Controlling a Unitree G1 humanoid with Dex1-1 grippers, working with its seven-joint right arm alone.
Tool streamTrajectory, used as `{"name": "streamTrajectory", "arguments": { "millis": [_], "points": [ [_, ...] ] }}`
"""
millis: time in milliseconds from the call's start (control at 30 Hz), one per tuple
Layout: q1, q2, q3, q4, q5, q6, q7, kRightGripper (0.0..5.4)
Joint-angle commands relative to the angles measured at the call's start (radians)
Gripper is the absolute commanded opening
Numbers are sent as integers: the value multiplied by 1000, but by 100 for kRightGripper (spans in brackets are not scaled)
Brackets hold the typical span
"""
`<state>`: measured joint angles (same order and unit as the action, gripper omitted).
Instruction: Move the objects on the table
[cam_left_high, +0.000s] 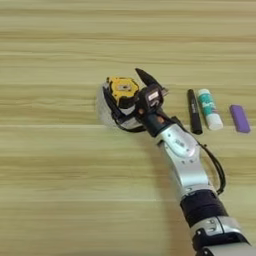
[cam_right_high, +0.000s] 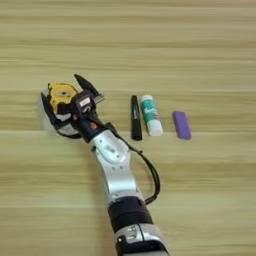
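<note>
The yellow-black tape measure (cam_left_high: 122, 87) lies at the table's middle, partly over the clear tape roll (cam_left_high: 102, 109), which shows as a pale round patch to its left. My right gripper (cam_left_high: 131, 96) is right at the tape measure, reaching in from the lower right on the silver forearm (cam_left_high: 184, 160). The measure's black strap (cam_left_high: 117, 116) curls below it. To the right, in a row, lie the black marker (cam_left_high: 194, 111), the white-and-teal glue stick (cam_left_high: 209, 108) and the small purple block (cam_left_high: 239, 118).
The light-tan wood-grain table (cam_left_high: 60, 190) fills both views. A black cable (cam_left_high: 216, 167) loops out from the forearm's right side, close to the marker's near end.
</note>
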<state>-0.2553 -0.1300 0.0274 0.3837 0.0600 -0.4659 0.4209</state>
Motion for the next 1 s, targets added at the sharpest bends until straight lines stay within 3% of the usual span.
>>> {"name": "streamTrajectory", "arguments": {
  "millis": [33,600,1000],
  "points": [
    [-41,-19,-24,-84,15,6,-24,539],
    [16,-84,-153,-172,67,52,-69,539],
    [20,-96,-196,-138,47,123,-135,539]
  ]
}}
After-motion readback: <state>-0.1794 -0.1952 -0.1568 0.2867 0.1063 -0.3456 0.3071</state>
